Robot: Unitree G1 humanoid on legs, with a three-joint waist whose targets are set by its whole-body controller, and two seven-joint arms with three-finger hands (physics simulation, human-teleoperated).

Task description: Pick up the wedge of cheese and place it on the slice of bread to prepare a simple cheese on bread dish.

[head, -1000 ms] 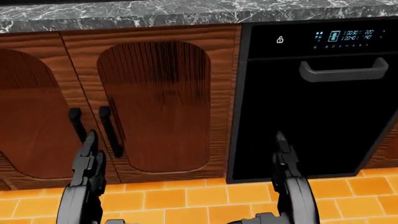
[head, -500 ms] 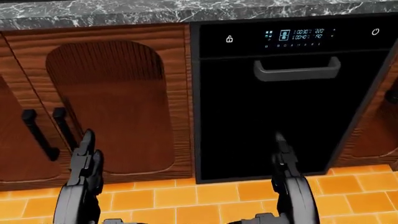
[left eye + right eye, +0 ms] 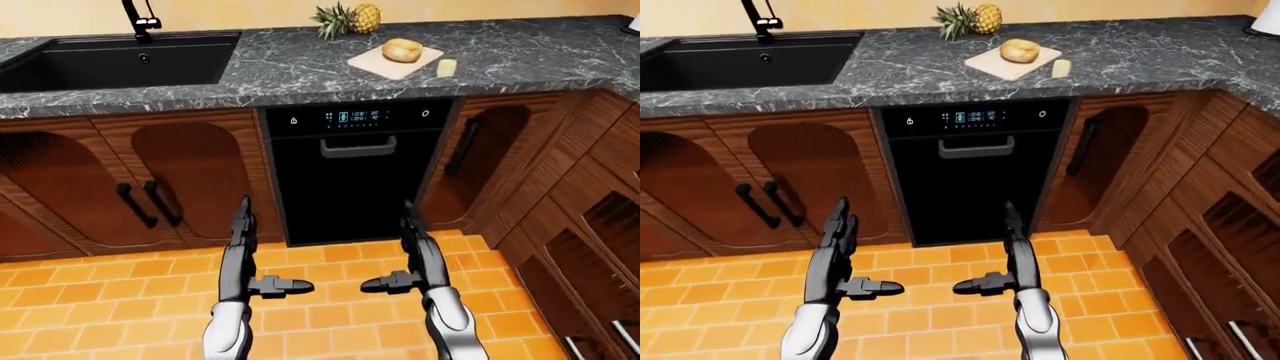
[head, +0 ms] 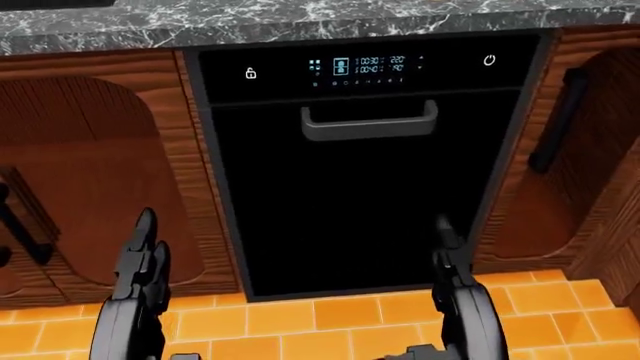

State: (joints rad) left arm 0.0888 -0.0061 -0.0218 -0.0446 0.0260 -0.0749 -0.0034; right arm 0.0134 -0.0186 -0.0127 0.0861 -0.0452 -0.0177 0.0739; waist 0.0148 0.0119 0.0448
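Both hands were held out low over the orange tiled floor (image 3: 130,292), empty, fingers straight and spread apart with the thumbs turned inward toward each other. In the left-eye view the left hand (image 3: 243,251) sat at about 7 o'clock and the right hand (image 3: 415,251) at about 5 o'clock, well apart, neither touching anything.

Directly beyond them, at the centre of the view, stood the black oven (image 3: 355,176) with a grey bar handle and a lit blue display, flanked by dark wooden cabinet doors (image 3: 195,180) with arched panels.

Above ran the dark marbled counter (image 3: 300,71). At about 1 o'clock on it lay a pale cutting board (image 3: 378,66) carrying the slice of bread (image 3: 402,50), which looked like a rounded, golden-brown lump. The wedge of cheese (image 3: 446,67) lay on the counter just beside the board's right corner: small, pale yellow, its exact shape too small to make out. A pineapple (image 3: 350,16) lay toward 12 o'clock, and a black sink (image 3: 110,64) with a tap sat at 10 o'clock.
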